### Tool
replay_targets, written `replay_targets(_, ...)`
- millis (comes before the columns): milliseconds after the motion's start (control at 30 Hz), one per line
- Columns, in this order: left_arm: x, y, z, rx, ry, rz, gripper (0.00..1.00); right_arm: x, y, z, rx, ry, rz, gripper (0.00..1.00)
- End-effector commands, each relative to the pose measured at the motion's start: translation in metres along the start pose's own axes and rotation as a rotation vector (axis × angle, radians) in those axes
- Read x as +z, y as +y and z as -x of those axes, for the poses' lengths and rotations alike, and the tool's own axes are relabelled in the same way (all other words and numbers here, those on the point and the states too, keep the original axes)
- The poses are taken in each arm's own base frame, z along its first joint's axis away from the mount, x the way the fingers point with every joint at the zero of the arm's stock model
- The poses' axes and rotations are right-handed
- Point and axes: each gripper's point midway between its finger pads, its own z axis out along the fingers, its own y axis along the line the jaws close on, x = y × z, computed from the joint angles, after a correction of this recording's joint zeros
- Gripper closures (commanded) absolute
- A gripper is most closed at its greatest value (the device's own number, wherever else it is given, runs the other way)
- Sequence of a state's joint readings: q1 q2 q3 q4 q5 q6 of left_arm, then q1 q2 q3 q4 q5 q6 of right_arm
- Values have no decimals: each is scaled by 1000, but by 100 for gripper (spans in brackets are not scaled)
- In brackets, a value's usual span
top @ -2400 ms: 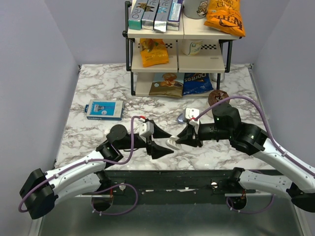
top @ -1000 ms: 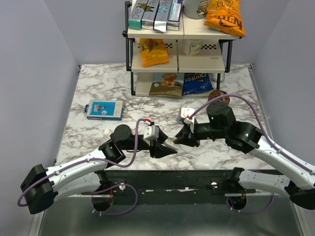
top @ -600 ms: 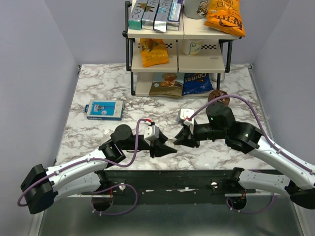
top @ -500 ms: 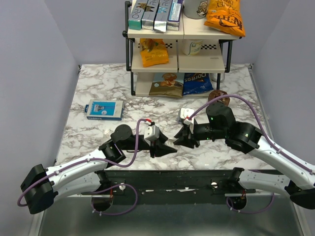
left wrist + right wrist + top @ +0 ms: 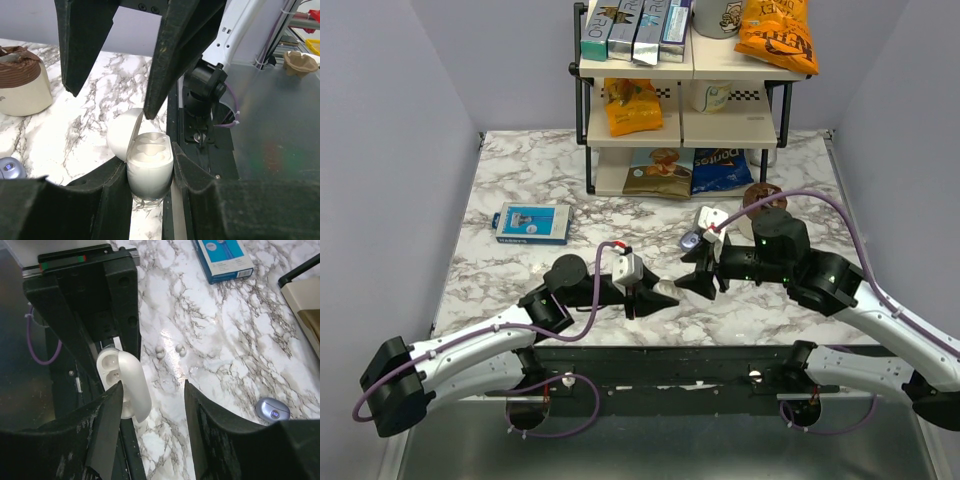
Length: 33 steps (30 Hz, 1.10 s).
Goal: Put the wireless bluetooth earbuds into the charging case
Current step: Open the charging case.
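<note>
Left wrist view: a white rounded plastic charging case [image 5: 150, 159] is clamped upright between the fingers of the left gripper [image 5: 149, 166], with its hinged lid standing open and two wells exposed. The right gripper [image 5: 152, 385] is held spread, its fingers straddling the lid. Two tiny pale bud-shaped earbuds [image 5: 160, 351] are seen on the marble table [image 5: 225, 330] just beyond the right fingertips. A small lavender-blue rounded object [image 5: 272, 410] is seen farther out to their side.

Marble table [image 5: 520, 180], grey veins. Blue box [image 5: 532, 223] flat, left side. Rack [image 5: 588, 150] standing at back. Brown-topped cup [image 5: 760, 195] right of centre. Lavender case [image 5: 272, 410] mid-table, shut. Two earbuds [image 5: 160, 351] close together, apart from it.
</note>
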<state>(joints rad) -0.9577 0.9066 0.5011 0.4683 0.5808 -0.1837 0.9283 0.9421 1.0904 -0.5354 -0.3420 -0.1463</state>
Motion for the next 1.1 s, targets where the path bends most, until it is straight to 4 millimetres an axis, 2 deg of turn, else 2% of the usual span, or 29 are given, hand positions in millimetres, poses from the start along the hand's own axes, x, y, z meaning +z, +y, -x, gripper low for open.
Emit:
replay_targets(0, -3, 2, 13, 27, -33, 28, 100, 4, -12, 0, 25, 6, -68, 39)
replay_targets(500, -10, -13, 16, 63, -55, -22, 100, 5, -30, -4, 49, 29, -167, 40)
replay_targets(700, -12, -15, 18, 72, -58, -16, 100, 7, -31, -3, 50, 32, -165, 40)
replay_targets(800, -13, -5, 15, 67, -44, 42, 100, 3, -19, 9, 31, -5, -99, 39)
replay_targets(833, -14, -2, 13, 64, -33, 58, 100, -1, -6, 11, 27, -14, -34, 39)
replay_targets(867, -15, 8, 13, 66, -34, 116, 100, -4, 0, 14, 23, -23, -5, 39)
replay_targets(933, -18, 16, 14, 66, -34, 167, 100, -11, 9, 19, 28, -43, 27, 39)
replay_targets(1000, -24, 32, 16, 81, -39, 267, 100, -23, 10, 24, 32, -78, 5, 39)
replay_targets(1067, -33, 41, 17, 83, -35, 335, 100, -32, 2, 21, 41, -99, -66, 37)
